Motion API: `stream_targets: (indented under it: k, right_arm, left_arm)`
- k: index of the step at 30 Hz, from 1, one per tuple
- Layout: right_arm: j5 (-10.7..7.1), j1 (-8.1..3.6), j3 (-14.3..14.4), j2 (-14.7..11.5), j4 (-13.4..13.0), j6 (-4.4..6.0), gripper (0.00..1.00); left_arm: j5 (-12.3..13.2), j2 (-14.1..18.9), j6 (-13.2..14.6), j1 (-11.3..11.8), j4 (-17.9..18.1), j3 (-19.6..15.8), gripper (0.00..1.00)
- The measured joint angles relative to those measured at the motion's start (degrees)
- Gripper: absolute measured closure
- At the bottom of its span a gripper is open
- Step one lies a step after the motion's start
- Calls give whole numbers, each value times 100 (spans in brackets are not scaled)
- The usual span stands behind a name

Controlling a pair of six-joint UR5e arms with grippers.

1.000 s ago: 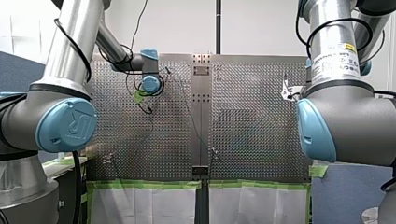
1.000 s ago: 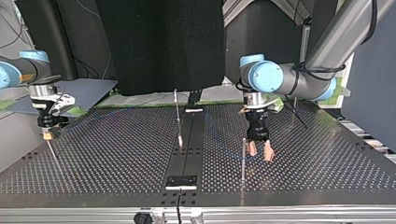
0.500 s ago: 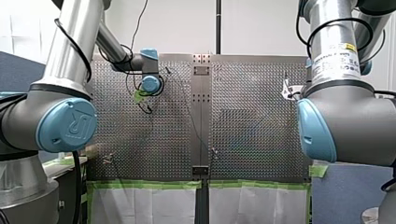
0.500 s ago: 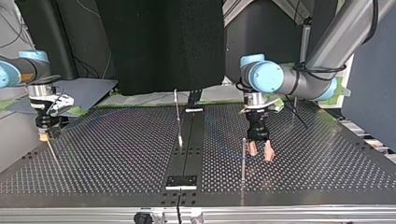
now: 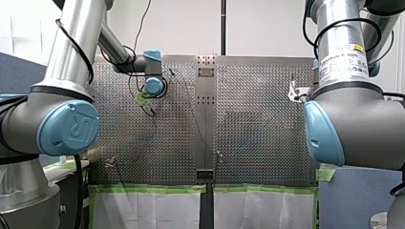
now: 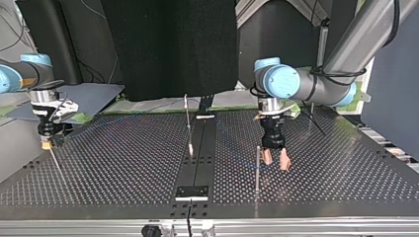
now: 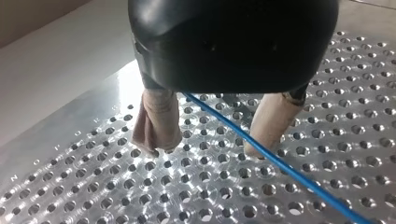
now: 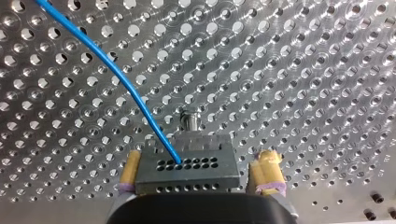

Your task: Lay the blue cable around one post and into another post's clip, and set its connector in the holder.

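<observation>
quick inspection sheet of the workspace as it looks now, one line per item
surface: perforated table, metal, with a dark centre strip
job's things: a thin post stands beside my left gripper; the connector is at my right gripper
clutter: nothing seen
grippers: my left gripper is open, beige pads, low over the table; my right gripper's hold is unclear
cables: the blue cable passes unclamped between the left fingers and ends in the connector
surroundings: black panel behind the table; green tape along its edge
</observation>
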Motion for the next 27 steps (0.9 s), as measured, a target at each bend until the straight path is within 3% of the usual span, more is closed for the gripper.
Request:
stream_targets:
  k: [4,11,16,21,27]
  right_arm:
    - [0,-1,-1,0,3,0,0]
    - [13,0,-2,0,2,1,0]
    - [17,-1,-1,4,-2,0,0]
    - [18,-3,-2,7,4,0,0]
    - [18,-4,-2,10,3,0,0]
  left_arm:
    - [12,0,-27,17,-119,0,2]
    - [167,6,-383,49,-320,0,2]
    - [47,7,-533,51,-409,0,2]
    - [-73,24,-498,56,-543,0,2]
    - [-357,197,-227,39,-663,-2,2]
